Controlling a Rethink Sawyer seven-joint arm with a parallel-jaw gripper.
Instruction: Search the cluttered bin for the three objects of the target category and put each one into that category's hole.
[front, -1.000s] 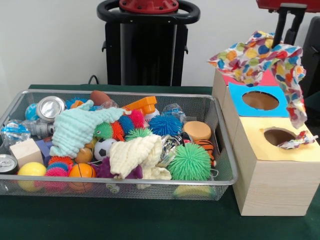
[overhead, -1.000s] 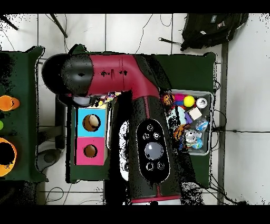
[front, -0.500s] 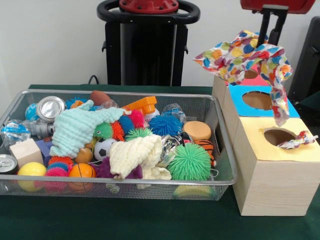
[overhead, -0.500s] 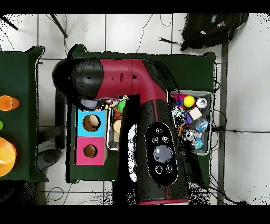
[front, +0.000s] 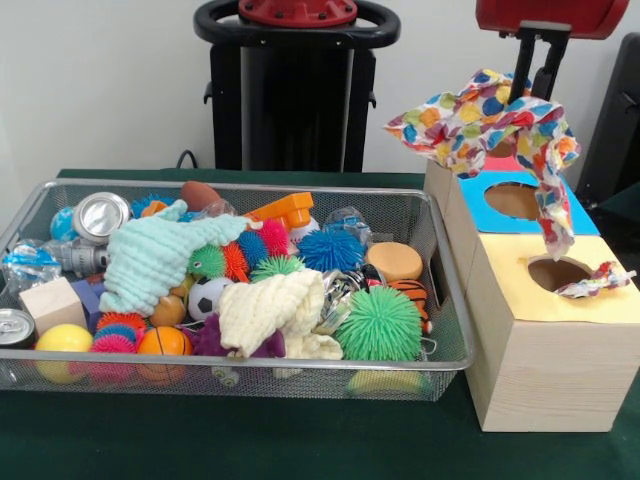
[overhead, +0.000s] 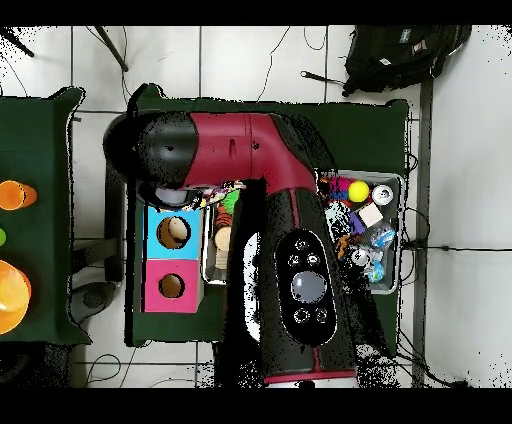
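The hand (front: 524, 88) holds a dotted cloth (front: 480, 118) hanging above the box (front: 550, 330)

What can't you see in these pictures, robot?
Gripper fingers: in the front view the colourful spotted cloth wraps them, so open or shut is unclear.
Pink far panel of the wooden hole box: front view, mostly behind that hanging cloth.
Silver wire mesh bin: overhead view, the red and black arm covers most of it.
Bin's lower layer: front view, buried under the mint towel, cream towel and spiky balls.
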